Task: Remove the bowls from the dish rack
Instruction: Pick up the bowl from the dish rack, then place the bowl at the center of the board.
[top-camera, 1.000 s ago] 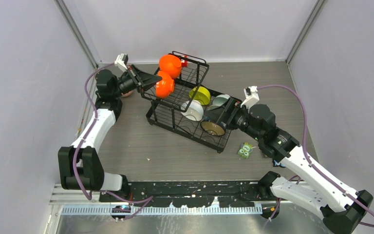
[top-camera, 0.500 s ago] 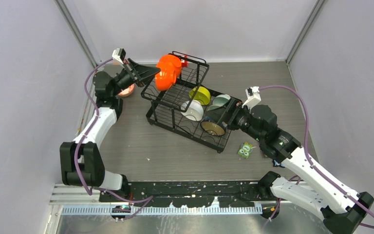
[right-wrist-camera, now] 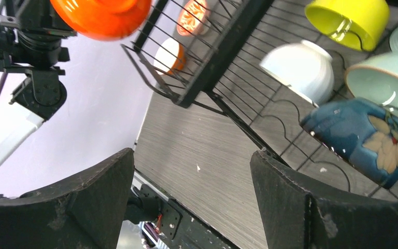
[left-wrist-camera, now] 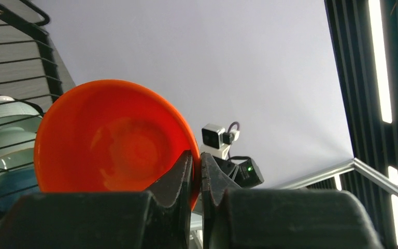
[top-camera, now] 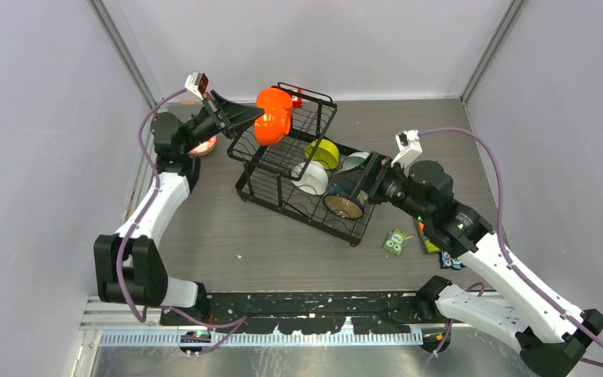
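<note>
My left gripper (left-wrist-camera: 197, 165) pinches the rim of the orange bowl (left-wrist-camera: 109, 140), raised beside the dish rack (top-camera: 298, 214)'s upper basket. I judge this the carrying step; next, lower it into the dish rack. My right gripper (right-wrist-camera: 192, 176) stands wide and empty, facing the blue bowl (right-wrist-camera: 363, 137).

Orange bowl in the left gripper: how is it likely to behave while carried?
The orange bowl looks glossy, so it is probably slippery; the left gripper pinches only its rim, so it may swing. It holds its round shape under the pinch, so likely rigid. Set down on its side, it could roll.
</note>
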Robot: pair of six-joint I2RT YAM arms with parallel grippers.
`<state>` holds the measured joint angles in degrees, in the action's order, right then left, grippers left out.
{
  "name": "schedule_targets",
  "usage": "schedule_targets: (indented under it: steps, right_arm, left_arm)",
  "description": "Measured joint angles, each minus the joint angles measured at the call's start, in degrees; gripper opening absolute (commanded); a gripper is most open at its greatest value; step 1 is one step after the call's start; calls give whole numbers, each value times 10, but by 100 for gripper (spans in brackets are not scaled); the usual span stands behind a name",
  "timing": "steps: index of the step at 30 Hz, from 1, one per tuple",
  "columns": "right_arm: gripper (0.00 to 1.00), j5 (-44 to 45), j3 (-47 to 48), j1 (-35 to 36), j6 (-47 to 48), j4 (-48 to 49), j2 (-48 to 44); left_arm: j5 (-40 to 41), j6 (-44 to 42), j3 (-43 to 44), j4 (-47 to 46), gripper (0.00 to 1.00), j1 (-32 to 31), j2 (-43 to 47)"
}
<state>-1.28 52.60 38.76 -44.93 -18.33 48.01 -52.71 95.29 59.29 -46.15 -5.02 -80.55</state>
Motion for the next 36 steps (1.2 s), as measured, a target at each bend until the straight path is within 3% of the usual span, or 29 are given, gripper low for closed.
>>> schedule_targets:
  steps: [8, 14, 19, 28, 36]
  right_arm:
    - [86, -10, 102, 0, 45, -45, 5]
    - [86, -23, 174, 0, 82, -115, 3]
    - [86, -37, 238, 0, 114, -188, 2]
    - [86, -97, 324, 0, 155, -314, 11]
    - [78, -115, 336, 0, 157, -408, 69]
  left_arm:
    - [16, -202, 70, 275, 0, -66, 125]
    - [87, -385, 100, 463, 0, -177, 233]
    - [157, -488, 100, 586, 0, -274, 262]
    - [364, -657, 122, 823, 0, -501, 266]
    - [615, -794, 143, 927, 0, -797, 204]
